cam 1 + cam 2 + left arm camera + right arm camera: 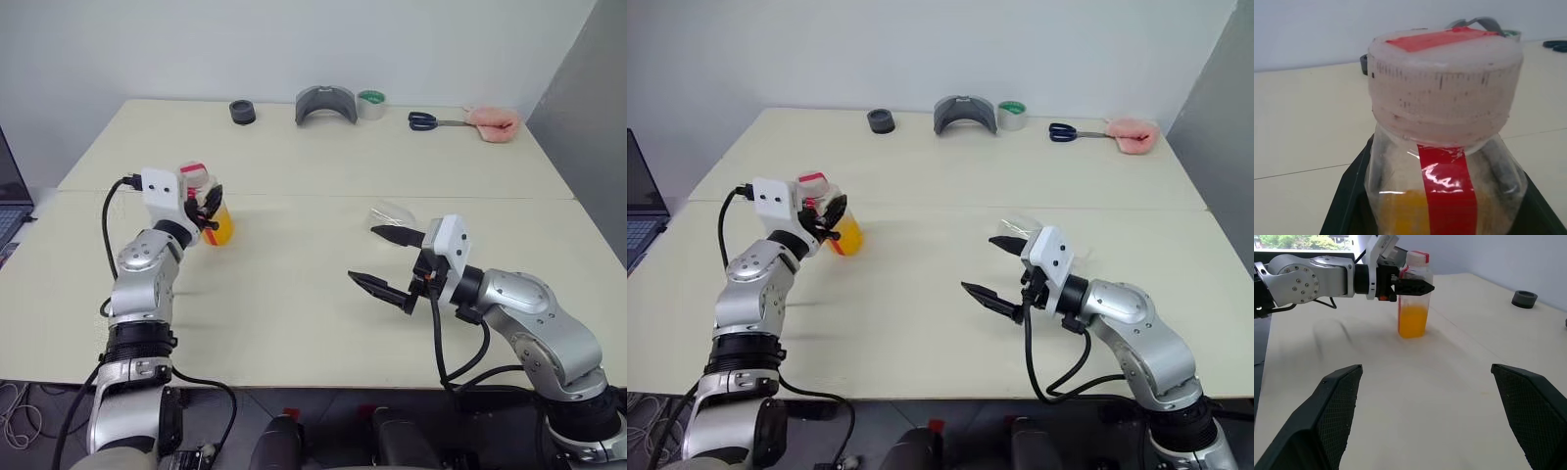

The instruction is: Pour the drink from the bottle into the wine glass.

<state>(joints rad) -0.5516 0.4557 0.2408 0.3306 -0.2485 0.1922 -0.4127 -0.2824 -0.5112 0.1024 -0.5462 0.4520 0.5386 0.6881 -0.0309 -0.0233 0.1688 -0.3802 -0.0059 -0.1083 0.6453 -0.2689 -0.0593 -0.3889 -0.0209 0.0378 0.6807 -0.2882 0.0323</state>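
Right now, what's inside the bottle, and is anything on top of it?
The bottle holds orange drink in its lower part, empty above. A pale cap with red tape sits on top. Its label strip and the left tool cover parts of the inside.

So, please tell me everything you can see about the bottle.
The bottle is small, clear plastic, with a wide pale cap bearing red tape and a red strip down its side. Orange drink fills roughly its lower half. It is held upright just above the cream table, on the robot's left side, cap still on. The left gripper is shut on its upper body, one black finger on each side.
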